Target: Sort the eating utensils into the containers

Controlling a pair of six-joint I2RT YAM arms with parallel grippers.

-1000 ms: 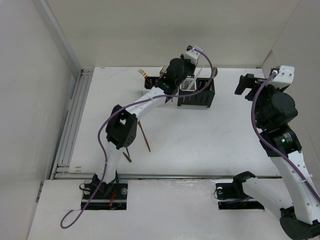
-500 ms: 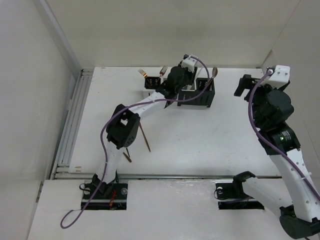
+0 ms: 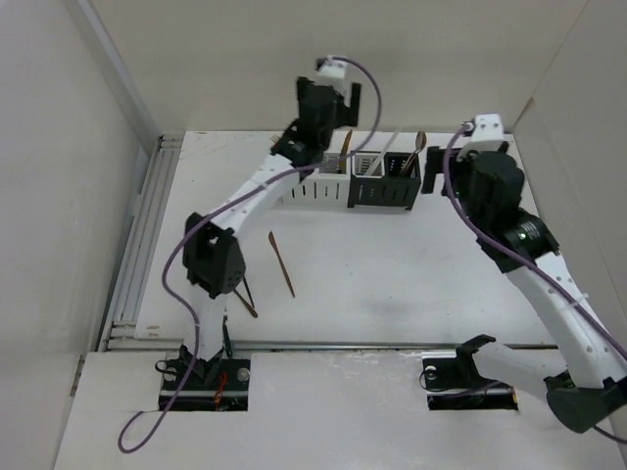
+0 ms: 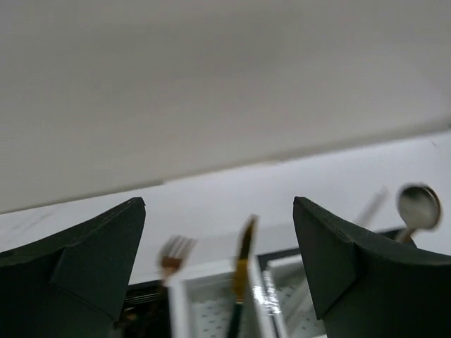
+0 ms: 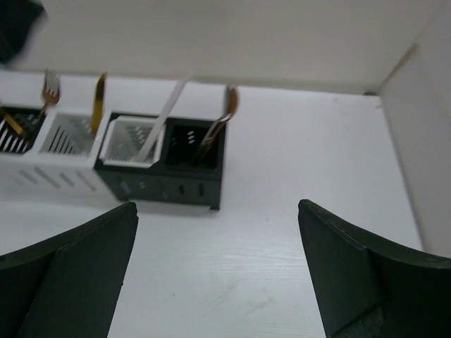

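The containers (image 3: 377,196) stand in a row at the back of the table, white boxes on the left and black on the right. A gold knife (image 4: 243,274) with a dark handle stands in a white box, with a copper fork (image 4: 173,255) in the box to its left. A white stick (image 5: 165,116) and a copper spoon (image 5: 229,105) lean in the right-hand boxes. My left gripper (image 4: 220,211) hangs open above the knife, holding nothing. My right gripper (image 5: 218,208) is open over bare table, just right of the black boxes. A copper stick (image 3: 282,262) lies loose on the table.
A second dark-handled utensil (image 3: 245,299) lies by the left arm's elbow (image 3: 211,264). Walls close the back and right sides, and a metal rail (image 3: 142,235) runs along the left edge.
My left gripper opened, let go of the knife into the white box and rose up and to the left. The right arm swung left toward the containers.
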